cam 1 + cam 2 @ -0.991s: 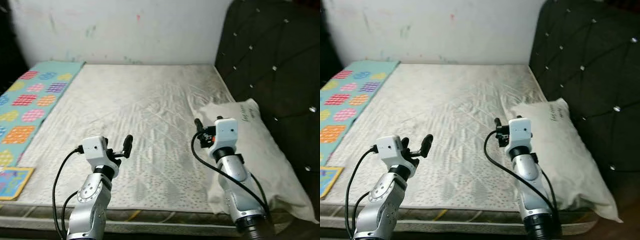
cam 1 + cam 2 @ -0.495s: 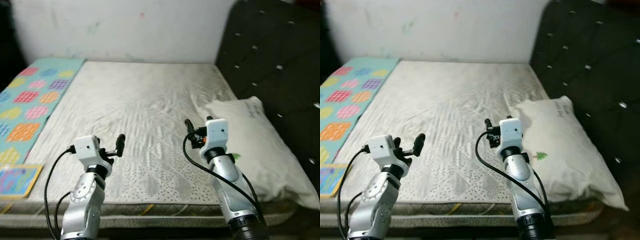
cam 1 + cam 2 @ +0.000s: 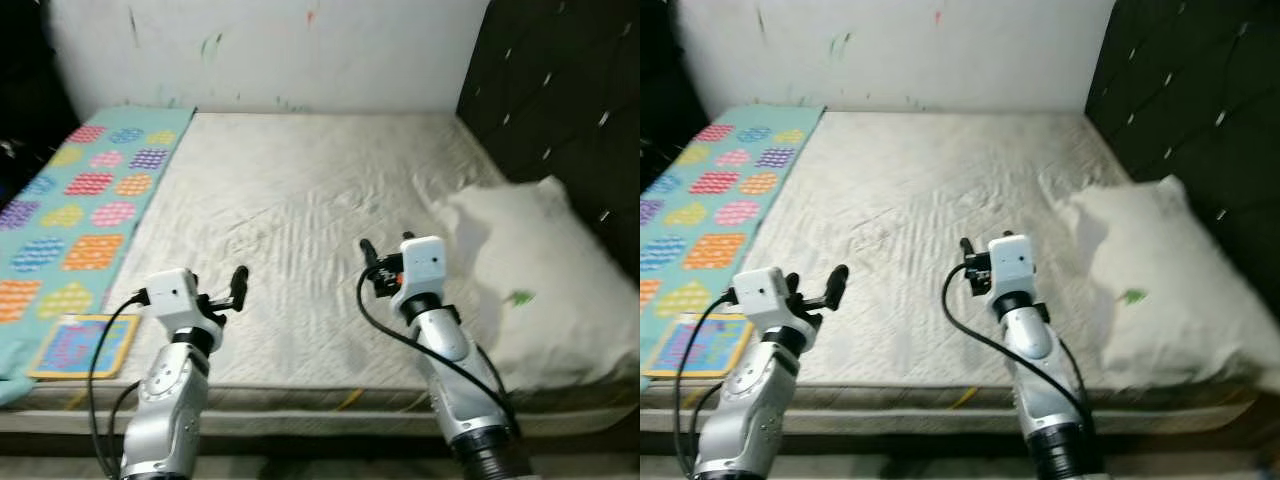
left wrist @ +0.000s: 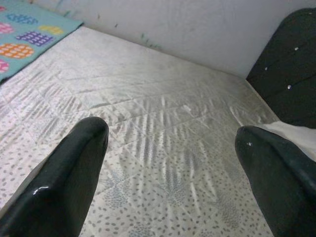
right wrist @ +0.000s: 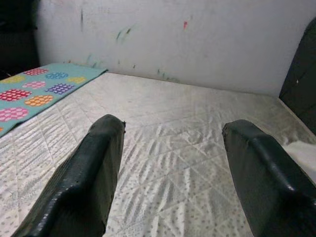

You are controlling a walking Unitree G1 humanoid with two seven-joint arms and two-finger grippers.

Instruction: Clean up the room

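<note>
Left eye view, bed: a bare mattress [image 3: 300, 210] with a pale, quilted, speckled cover spans the middle of the frame, wrinkled toward the centre.
Left eye view, pillow: an off-white pillow [image 3: 535, 280] lies at the right of the frame on the mattress, against the dark tufted headboard [image 3: 560, 90]; a small green mark sits on its face.
Left eye view, blanket: a teal blanket [image 3: 75, 215] with coloured dotted patches runs down the left edge of the bed.
Left eye view, book: a flat colourful book [image 3: 85, 345] rests on the blanket's near end, lower left.
Left eye view, left tool [image 3: 232, 290]: raised above the bed's near edge, lower left, holding nothing.
Left eye view, right tool [image 3: 385, 255]: raised over the mattress, lower centre, holding nothing.
Left wrist view, fingers [image 4: 74, 173]: spread wide, only mattress between them.
Right wrist view, fingers [image 5: 94, 173]: spread wide, nothing gripped; the stained white wall [image 5: 197, 34] stands beyond.
</note>
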